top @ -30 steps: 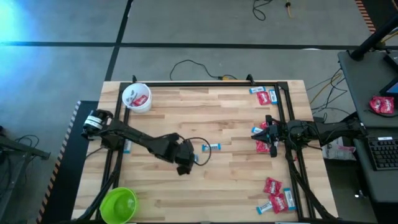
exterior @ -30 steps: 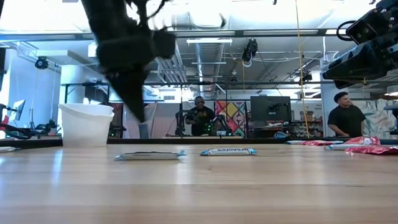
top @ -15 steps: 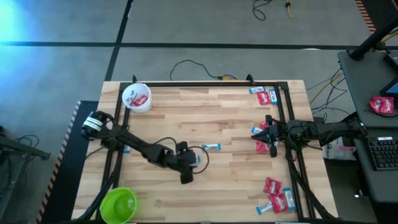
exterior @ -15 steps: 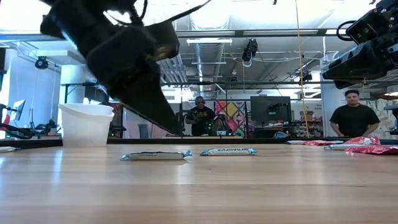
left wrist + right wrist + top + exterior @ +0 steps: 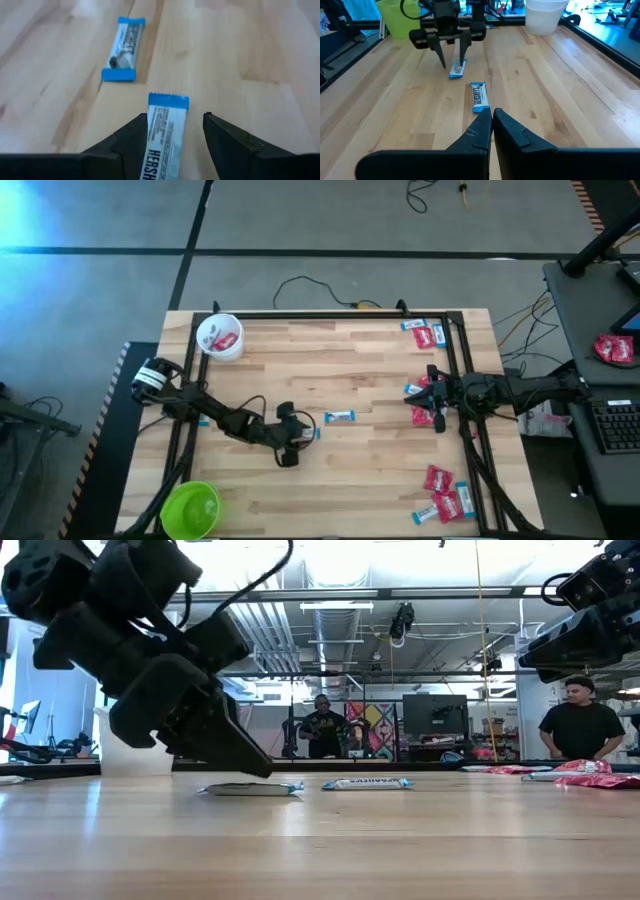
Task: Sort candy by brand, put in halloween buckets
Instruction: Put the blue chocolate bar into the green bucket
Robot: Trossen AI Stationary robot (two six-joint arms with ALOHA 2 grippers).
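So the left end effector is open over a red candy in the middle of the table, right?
Not red. The left wrist view shows the left end effector open around a light blue and white candy lying flat on the table; the rest holds.

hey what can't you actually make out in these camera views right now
- Lime green bucket, high view: no candy can be made out inside.
- White bucket, low view: the left arm hides part of it.
- Blue candy between the open left gripper, left wrist view: its near end is cut off by the picture edge.
- Red candy near the waiting right gripper: print too small.
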